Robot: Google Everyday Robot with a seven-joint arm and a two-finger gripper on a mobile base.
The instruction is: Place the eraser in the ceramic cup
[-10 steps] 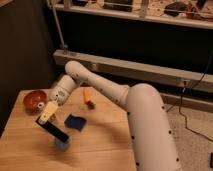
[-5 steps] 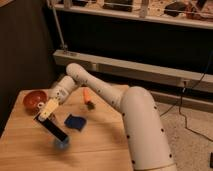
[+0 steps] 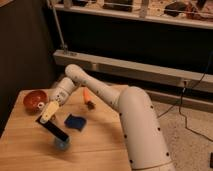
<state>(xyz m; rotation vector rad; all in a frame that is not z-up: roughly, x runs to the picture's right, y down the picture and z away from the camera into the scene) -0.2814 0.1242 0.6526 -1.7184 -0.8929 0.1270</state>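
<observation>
You can see most of the ceramic cup (image 3: 62, 144) at lower left; the eraser (image 3: 54, 129) slants across its mouth, hiding whether its lower end sits inside. The gripper (image 3: 44, 118) blurs into the eraser's upper end. The small orange thing (image 3: 88, 97) mid-frame is too blurred to name, and the wooden table (image 3: 95, 150) runs off the bottom edge

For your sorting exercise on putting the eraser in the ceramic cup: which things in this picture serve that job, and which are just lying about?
Belonging to the job:
- eraser, held tilted above the cup
- ceramic cup, near the table's front edge
- gripper, shut on the eraser

Lying about:
- orange-red bowl
- blue pad
- small orange object
</observation>
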